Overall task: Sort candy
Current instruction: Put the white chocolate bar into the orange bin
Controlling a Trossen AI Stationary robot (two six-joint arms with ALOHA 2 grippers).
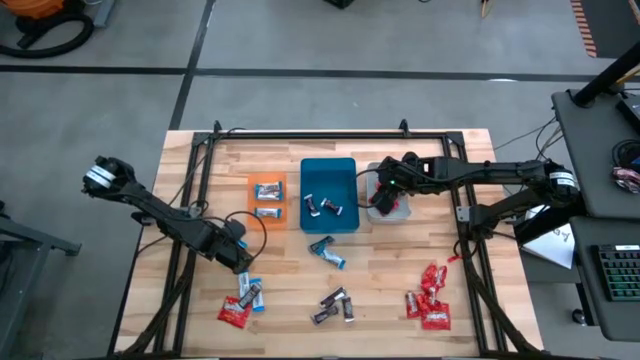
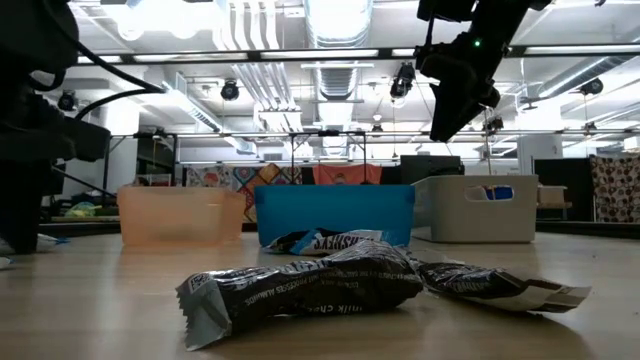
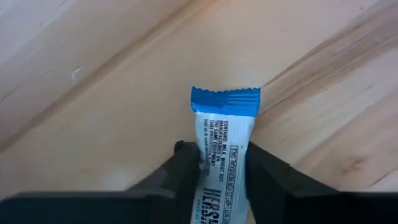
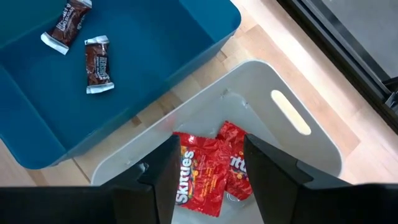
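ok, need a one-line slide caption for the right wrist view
Right gripper, fingers open, above the grey tray holding red candies; two brown candies in the teal tray alongside.

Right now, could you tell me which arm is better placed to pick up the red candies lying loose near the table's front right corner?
The right. Its gripper hangs over the grey tray on that side, fingers open, red candies below them. The left gripper is across the table, shut on a blue-and-white candy. The loose red candies lie on the right.
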